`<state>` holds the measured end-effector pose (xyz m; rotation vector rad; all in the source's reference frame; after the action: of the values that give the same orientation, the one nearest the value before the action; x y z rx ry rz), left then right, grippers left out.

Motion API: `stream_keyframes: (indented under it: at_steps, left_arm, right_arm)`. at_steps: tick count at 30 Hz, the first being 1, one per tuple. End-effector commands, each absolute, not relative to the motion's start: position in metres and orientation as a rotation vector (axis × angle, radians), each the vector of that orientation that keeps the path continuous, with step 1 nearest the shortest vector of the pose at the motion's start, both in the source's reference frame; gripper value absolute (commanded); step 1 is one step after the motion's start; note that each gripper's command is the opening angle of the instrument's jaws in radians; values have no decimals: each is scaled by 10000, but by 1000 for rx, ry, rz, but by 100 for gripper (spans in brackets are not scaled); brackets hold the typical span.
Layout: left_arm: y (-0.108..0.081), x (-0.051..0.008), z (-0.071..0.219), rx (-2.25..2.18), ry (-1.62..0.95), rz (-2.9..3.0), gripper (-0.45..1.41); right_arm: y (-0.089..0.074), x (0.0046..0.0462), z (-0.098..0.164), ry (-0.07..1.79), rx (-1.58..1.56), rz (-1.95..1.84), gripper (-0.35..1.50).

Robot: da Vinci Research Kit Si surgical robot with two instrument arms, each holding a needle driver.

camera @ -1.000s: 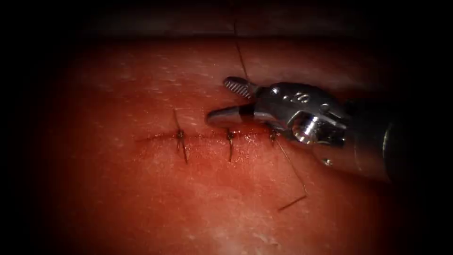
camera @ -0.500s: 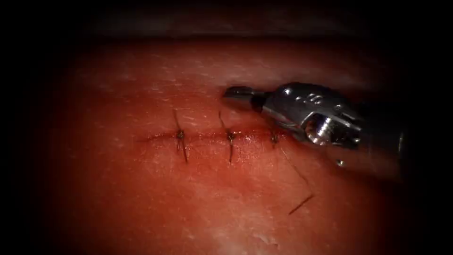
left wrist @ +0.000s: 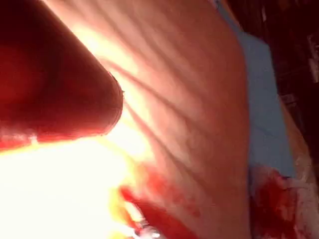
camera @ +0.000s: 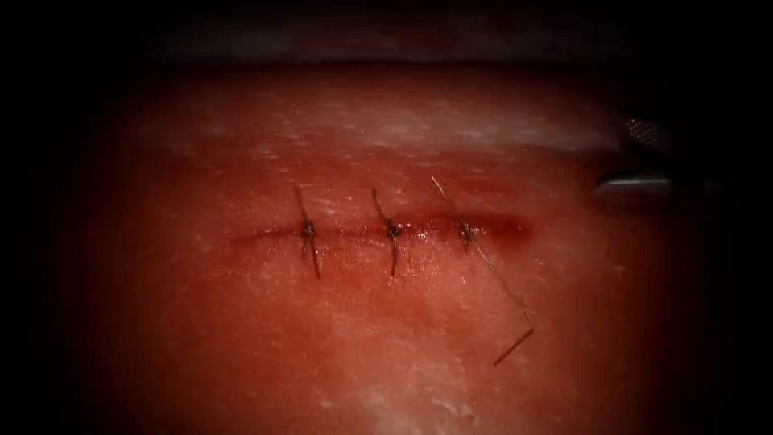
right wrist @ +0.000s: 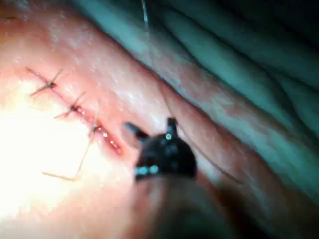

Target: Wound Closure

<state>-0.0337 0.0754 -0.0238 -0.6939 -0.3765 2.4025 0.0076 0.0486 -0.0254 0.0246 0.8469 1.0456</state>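
Showing cut (camera: pixel 378 234) w/ 3 knotted stitches, long thread (camera: pixel 495 278) tail right.

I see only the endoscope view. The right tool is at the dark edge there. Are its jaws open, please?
Observer: Yes. In the right wrist view the right tool has its jaws apart, with nothing between them.
Operator: Is some thread near it?
Observer: A long thread runs past the tool, over the edge of the tissue; it seems not held.
Operator: What lies beside the tissue?
Observer: The left wrist view shows a blue cloth.
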Motion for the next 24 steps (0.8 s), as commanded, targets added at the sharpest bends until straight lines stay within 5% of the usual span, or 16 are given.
stream_keyframes:
  at_steps: [1,15,18,19,20,24]
  left_arm:
    - [754,-348,-225,-694,-379,2400,-35]
    - [713,-383,-84,-613,-429,2384,-35]
    - [716,-392,-66,-613,-424,2398,10]
    - [720,-395,-61,-627,-418,2397,43]
    - [722,-397,-61,-635,-420,2365,57]
    - [728,-397,-78,-716,-503,2260,68]
  right_arm:
    - [489,72,-250,842,21,1056,146]
    - [488,62,-263,850,52,1069,148]
    - [489,61,-268,853,50,1060,148]
    - [491,61,-269,857,49,1063,148]
    - [491,62,-270,860,49,1064,148]
    - [493,64,-274,868,43,1065,148]
